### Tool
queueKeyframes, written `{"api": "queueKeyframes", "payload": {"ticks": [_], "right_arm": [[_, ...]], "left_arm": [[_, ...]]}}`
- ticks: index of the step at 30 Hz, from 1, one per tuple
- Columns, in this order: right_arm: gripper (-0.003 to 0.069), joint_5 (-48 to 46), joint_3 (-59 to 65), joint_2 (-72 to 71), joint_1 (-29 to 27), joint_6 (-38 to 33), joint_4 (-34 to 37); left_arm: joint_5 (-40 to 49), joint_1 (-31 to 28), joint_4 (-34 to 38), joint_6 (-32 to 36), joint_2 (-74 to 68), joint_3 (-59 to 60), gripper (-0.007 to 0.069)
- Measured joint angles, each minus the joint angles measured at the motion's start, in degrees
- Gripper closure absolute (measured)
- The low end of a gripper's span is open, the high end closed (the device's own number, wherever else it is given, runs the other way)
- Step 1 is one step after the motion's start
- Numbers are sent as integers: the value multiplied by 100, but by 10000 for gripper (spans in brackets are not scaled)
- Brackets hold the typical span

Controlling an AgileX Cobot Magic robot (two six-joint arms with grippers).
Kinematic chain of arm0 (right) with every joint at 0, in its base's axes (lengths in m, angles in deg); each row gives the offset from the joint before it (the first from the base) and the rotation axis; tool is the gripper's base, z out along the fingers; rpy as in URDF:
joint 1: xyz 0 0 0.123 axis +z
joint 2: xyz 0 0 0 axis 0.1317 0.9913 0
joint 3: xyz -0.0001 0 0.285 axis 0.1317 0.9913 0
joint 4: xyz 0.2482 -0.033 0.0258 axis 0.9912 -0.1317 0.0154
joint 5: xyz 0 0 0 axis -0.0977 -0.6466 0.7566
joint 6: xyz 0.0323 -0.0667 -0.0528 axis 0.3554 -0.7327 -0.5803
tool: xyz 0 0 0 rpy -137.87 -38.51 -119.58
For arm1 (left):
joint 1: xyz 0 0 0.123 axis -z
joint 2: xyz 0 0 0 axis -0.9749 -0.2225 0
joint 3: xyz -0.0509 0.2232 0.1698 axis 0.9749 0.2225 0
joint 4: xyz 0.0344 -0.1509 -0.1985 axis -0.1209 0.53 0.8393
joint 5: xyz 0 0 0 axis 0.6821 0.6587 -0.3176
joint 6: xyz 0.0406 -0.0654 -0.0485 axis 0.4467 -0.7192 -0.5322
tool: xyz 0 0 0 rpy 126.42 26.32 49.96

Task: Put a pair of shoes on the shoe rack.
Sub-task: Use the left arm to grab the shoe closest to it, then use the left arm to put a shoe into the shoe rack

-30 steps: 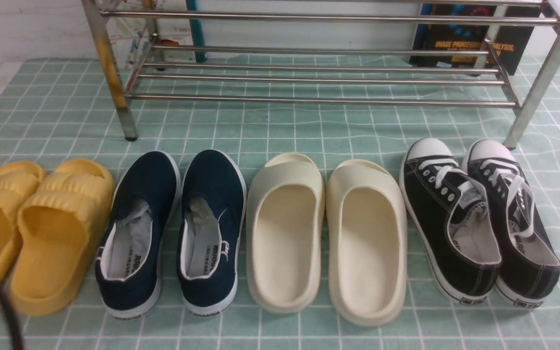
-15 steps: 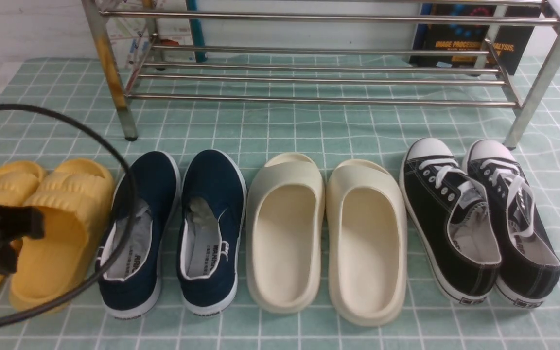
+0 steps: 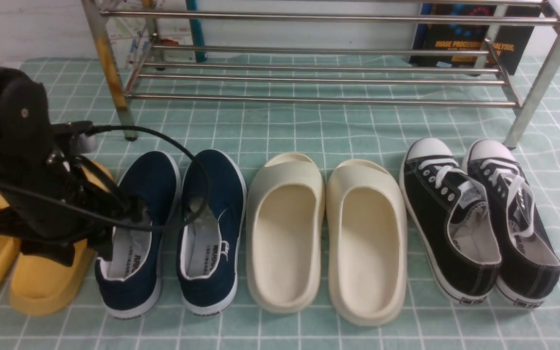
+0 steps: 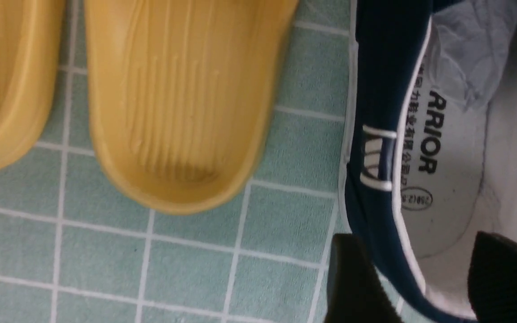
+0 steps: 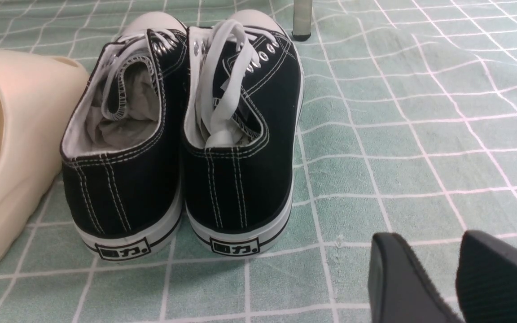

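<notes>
Left fingers [image 4: 357,278] now straddling left navy shoe [image 4: 420,157] collar, previously clear.

The left arm [image 3: 17,160] fills the left of the front view, bent downward; its gripper [image 4: 420,278] has jaws parted. The right gripper [image 5: 438,278] sits lower right in its wrist view, fingers slightly apart.

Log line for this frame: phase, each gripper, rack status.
phase: reaching for shoe | left gripper: open, straddling left navy shoe's side wall | right gripper: idle, open | rack: no shoes
</notes>
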Motion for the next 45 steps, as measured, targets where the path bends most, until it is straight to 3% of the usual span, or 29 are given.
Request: {"api": "queueKeyframes", "payload": {"ticks": [8,12,13,14,17,25,31,45], "right_arm": [[419,0,0,0,0,0,0],[419,0,0,0,0,0,0],[419,0,0,0,0,0,0],[419,0,0,0,0,0,0],[419,0,0,0,0,0,0],[419,0,0,0,0,0,0],[419,0,0,0,0,0,0],[419,0,0,0,0,0,0]], "left_arm": [[-457,0,-104,-264,-664,-5,260],[-425,0,-104,-287,-865,-5,430],[-425,0,-104,-287,-865,-5,430],[-380,0,-109,-289,-865,-5,514],[-315,0,-109,-287,-770,-5,608],[426,0,-79,-166,170,-285,607],[643,0,-17,80,573,-1483,607],[892,-21,7,119,-1511,-3424,607]]}}
